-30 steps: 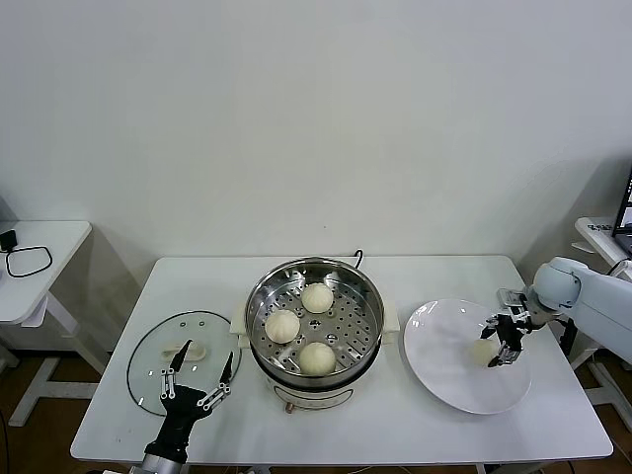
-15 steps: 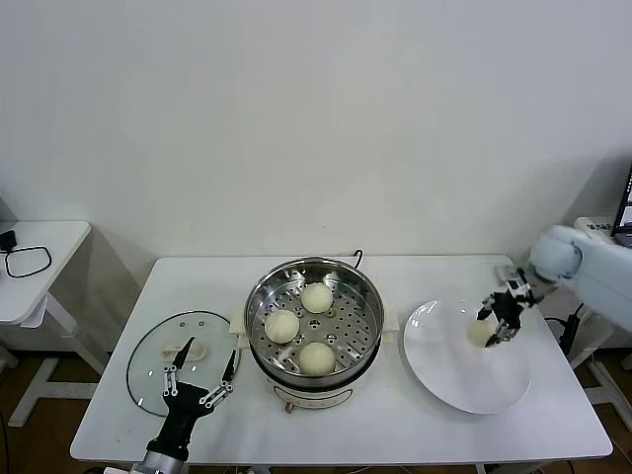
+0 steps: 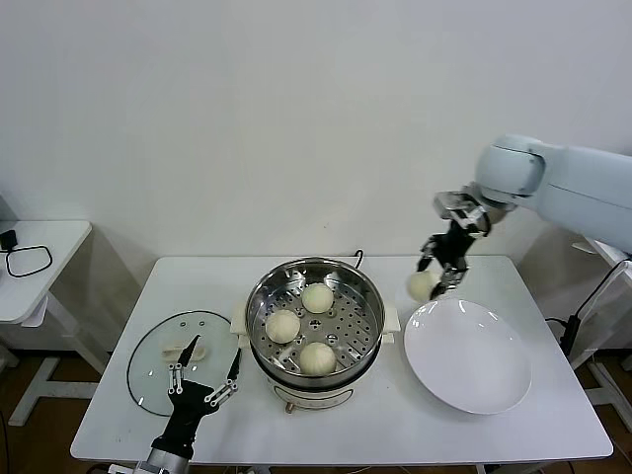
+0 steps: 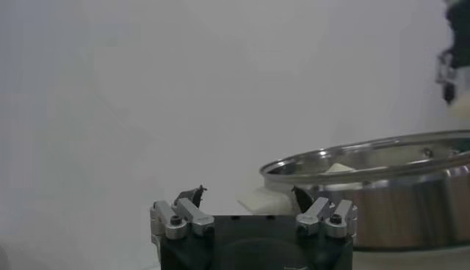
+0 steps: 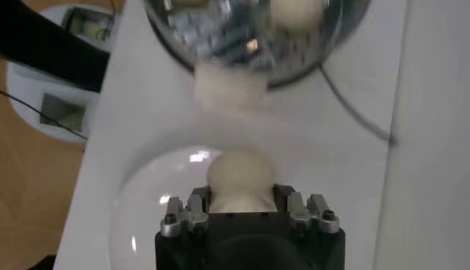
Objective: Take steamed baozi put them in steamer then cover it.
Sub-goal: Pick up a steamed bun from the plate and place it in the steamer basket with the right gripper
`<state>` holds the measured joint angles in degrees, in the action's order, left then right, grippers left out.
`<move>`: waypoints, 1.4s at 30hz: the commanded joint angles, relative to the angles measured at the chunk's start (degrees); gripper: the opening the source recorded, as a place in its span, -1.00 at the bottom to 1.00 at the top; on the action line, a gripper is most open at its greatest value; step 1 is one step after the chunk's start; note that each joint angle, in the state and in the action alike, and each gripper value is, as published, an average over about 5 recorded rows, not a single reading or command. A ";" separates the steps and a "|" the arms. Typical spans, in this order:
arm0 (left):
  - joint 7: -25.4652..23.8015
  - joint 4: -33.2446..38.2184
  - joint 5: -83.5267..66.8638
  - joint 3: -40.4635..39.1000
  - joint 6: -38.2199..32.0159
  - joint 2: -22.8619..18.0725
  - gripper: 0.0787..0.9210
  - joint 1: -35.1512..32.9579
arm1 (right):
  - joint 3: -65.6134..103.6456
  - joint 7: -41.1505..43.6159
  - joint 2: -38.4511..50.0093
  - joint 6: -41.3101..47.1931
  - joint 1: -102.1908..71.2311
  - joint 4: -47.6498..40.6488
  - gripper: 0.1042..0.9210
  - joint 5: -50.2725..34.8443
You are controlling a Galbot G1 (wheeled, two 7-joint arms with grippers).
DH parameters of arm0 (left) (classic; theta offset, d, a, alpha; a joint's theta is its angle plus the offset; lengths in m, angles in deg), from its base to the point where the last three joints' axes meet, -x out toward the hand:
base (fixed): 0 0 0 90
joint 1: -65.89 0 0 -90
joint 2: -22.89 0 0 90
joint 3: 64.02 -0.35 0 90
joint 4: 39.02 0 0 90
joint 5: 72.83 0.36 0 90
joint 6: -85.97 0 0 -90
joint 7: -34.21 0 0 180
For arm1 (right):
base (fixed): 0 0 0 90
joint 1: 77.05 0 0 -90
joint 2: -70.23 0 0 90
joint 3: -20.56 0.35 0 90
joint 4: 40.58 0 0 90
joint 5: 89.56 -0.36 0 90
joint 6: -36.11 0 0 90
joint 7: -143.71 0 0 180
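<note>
Three small round cream-white buns sit on the holey tray inside the big round shiny steel steamer pot, which stands in the middle of the white table. A fourth soft cream-white round bun is up in the air, held over the table just between the pot and the flat round white plate.

The pot looks heavy and hard, so it should stay put when a bun drops in. The round clear glass lid with a cream handle lies flat on the table to the left of the pot. I think it is heavy, slippery and easy to break, and the best spot to grab it is the long handle in the middle.

The right gripper has its fingers closed on the sides of the fourth bun. The bun looks light and squishy, so a gentle squeeze on its round sides is best; too hard and it may dent.

The left gripper waits near the front edge of the lid with its fingers spread wide and nothing in them
</note>
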<state>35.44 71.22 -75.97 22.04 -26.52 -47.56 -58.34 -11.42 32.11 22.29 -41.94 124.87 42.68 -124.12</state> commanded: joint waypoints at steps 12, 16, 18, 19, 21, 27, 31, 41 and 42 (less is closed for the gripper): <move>0.33 -0.38 -0.04 -0.24 -0.06 -0.17 0.77 0.48 | -3.84 -11.16 -12.47 5.52 -4.41 4.22 0.22 -7.89; 0.39 -0.36 -0.14 0.19 -0.16 -0.14 0.77 0.36 | -2.90 -11.67 -13.41 5.42 -6.41 1.55 0.22 -7.43; 0.42 -0.38 -0.18 0.45 -0.25 -0.08 0.77 0.27 | -2.49 -12.05 -13.99 5.36 -7.19 0.30 0.21 -7.28; 0.43 -0.40 -0.20 0.57 -0.28 -0.05 0.77 0.24 | -2.32 -12.15 -14.25 5.34 -7.49 -0.20 0.21 -7.13; 0.46 -0.47 -0.23 0.76 -0.37 0.00 0.77 0.20 | -2.19 -12.17 -14.83 5.31 -7.95 -1.19 0.20 -6.68; 0.50 -0.71 -0.26 0.98 -0.55 -0.05 0.77 0.12 | -2.31 -11.85 -15.72 5.25 -8.96 -2.97 0.20 -5.33; 0.50 -0.84 -0.26 0.99 -0.60 -0.11 0.77 0.17 | -2.45 -11.84 -15.83 5.27 -9.47 -3.12 0.20 -4.95; 0.50 -1.13 -0.28 1.09 -0.74 -0.08 0.77 0.24 | -2.36 -11.58 -15.82 5.21 -10.35 -3.22 0.22 -4.15; 0.50 -1.17 -0.28 1.09 -0.76 -0.09 0.77 0.25 | -2.34 -11.59 -15.84 5.18 -10.37 -3.25 0.23 -3.99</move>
<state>35.94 70.17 -76.23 23.11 -27.22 -47.66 -58.12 -13.85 20.83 7.01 -36.80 115.31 40.21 -128.88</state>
